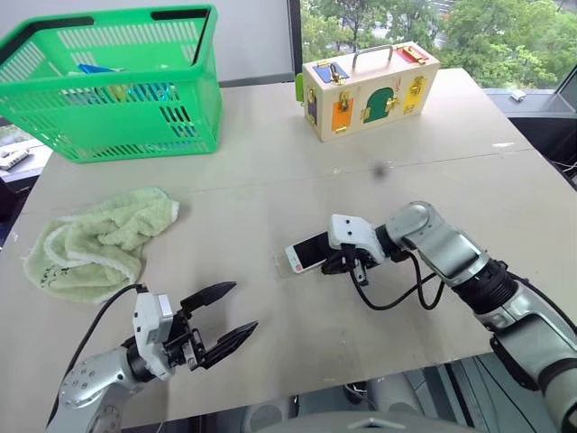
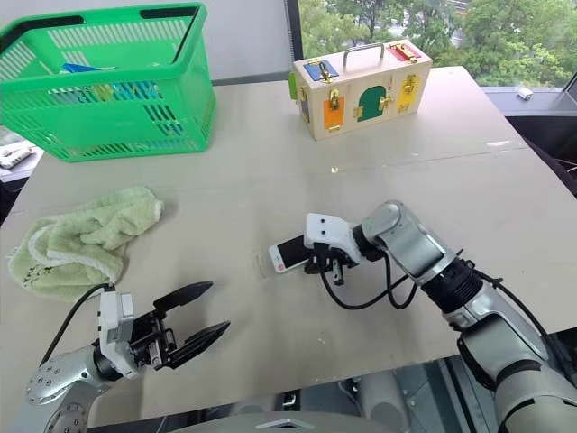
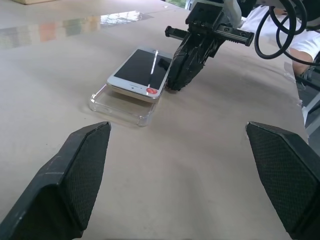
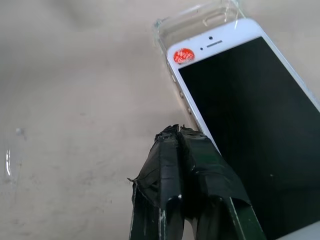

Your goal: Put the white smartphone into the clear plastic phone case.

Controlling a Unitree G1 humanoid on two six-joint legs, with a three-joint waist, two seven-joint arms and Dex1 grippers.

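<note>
Left claw sits nearest the camera at the table's near-left edge, fingers spread wide, holding nothing, aimed across the table toward the phone. Up-left of it: crumpled pale-green towel, and behind that at the far-left corner a green plastic basket with a few items inside, too hidden to name. Mid-table: clear plastic phone case lies flat, open side up; white smartphone rests screen-up over it, skewed and tilted, one end overhanging the case rim, other end toward the right claw. Not seated yet, going by the visible gap and offset in the left wrist view. Red round sticker on the bezel end nearest the case corner. Right claw is pinched shut on nothing, taped tips touching the phone's long edge, used as a pusher, pointing down and to the left. Far back, centre-right: wooden latch box with a metal handle and coloured doors, well apart from the work. Handling read: phone is stiff, light-ish, glass front slick, will slide rather than tip when nudged low on the edge. Case is thin, flexy, near-weightless, will skate on the table unless pinned. Best contact: push phone on side edges or bezel ends, not the screen; brace the case at a corner or long wall with the free claw.
</note>
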